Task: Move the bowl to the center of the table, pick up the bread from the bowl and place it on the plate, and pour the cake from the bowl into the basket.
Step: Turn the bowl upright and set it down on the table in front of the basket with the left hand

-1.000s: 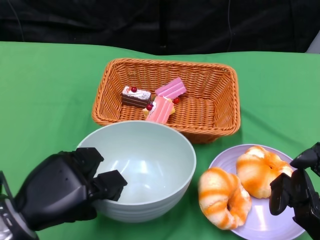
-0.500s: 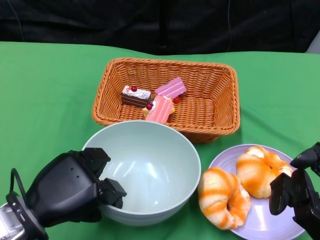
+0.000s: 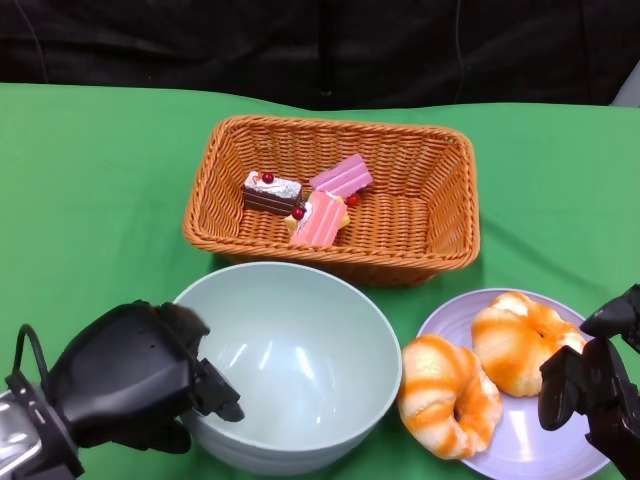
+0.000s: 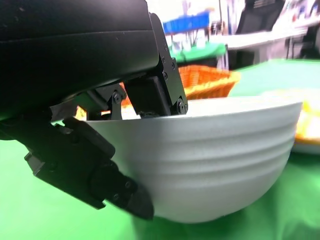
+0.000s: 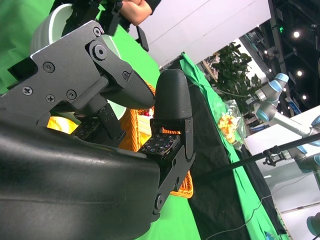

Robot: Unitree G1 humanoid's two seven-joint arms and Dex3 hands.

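Observation:
The pale green bowl [image 3: 300, 350] stands empty near the table's front, just before the wicker basket [image 3: 440, 215]. My left hand [image 3: 125, 385] is opening at its left rim; the left wrist view shows fingers [image 4: 155, 92] over the rim and others under the bowl's wall [image 4: 215, 150]. Three cake pieces lie in the basket: a chocolate one [image 3: 272, 192] and two pink ones [image 3: 342, 177] [image 3: 318, 220]. Two orange-striped breads [image 3: 450, 395] [image 3: 522, 342] sit on the lilac plate [image 3: 525, 445]. My right hand [image 3: 598, 390] hovers at the plate's right edge, fingers [image 5: 170, 105] apart and holding nothing.
Green cloth [image 3: 90, 200] covers the table, with bare room to the left of the basket and bowl. A dark curtain [image 3: 320, 40] closes the far edge. The bowl's right side nearly meets the nearer bread. A person's hand [image 5: 135, 7] shows in the right wrist view.
My left hand has drawn the bowl back from the basket toward the table's front and set it lower. Right hand, breads and cakes have stayed put.

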